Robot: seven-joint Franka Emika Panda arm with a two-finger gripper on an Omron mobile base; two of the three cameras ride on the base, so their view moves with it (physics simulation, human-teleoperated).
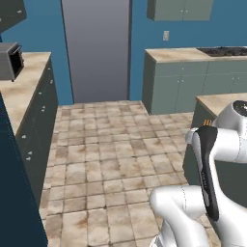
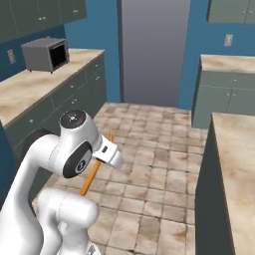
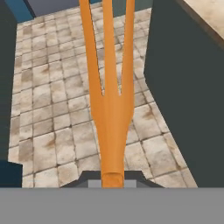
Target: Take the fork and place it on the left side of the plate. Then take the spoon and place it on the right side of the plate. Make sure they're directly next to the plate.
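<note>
My gripper (image 3: 113, 178) is shut on the neck of the bright-orange fork (image 3: 109, 100). The fork's long tines run away from the hand, out over the tiled floor. In the right base view the hand (image 2: 105, 152) hangs in front of the arm's elbow, and the fork (image 2: 91, 178) slants down and to the left beneath it. A bit of orange fork (image 1: 208, 123) peeks out above the arm in the left base view. The spoon and the plate are out of view.
A dark-fronted counter (image 2: 234, 149) with a beige top stands close on the right, seen in the hand view as a dark wall (image 3: 188, 87). A long counter (image 2: 30, 89) on the left carries a microwave (image 2: 46, 55). Tiled floor (image 1: 106, 159) lies between them.
</note>
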